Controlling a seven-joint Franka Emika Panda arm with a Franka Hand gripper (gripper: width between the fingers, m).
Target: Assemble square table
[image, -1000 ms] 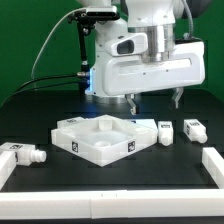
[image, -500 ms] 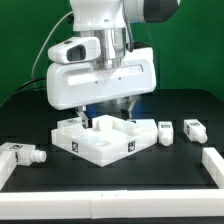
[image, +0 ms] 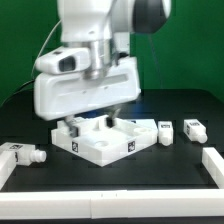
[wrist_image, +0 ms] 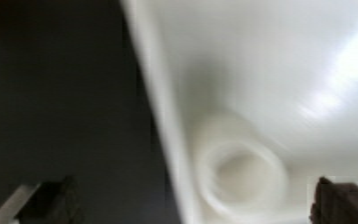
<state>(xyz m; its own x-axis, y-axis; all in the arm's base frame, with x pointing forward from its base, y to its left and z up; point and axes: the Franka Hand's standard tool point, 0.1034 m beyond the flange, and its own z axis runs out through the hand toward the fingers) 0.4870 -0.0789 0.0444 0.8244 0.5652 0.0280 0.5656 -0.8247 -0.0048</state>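
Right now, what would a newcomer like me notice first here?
The bulky white robot arm fills the middle, hanging low over a white square panel on the black table. In the wrist view its jaws stand wide apart, with a round socket of the panel between. Two stubby white legs lie loose toward the exterior view's right.

Exterior view: bright, even light from above. The white arm (image: 85,75) is smeared by motion blur, while the square panel (image: 100,142) and the black table (image: 25,120) are rendered sharply. A faint bluish glow (image: 138,97) shows at the arm's edge toward the exterior view's right, and the panel's centre lies brightly lit beneath the arm.

Wrist view: the whole frame is out of focus at close range. A glare streak (wrist_image: 330,100) washes out the panel surface, the round socket (wrist_image: 243,176) is a hazy oval, and the fingertips (wrist_image: 345,198) are dark blurs.
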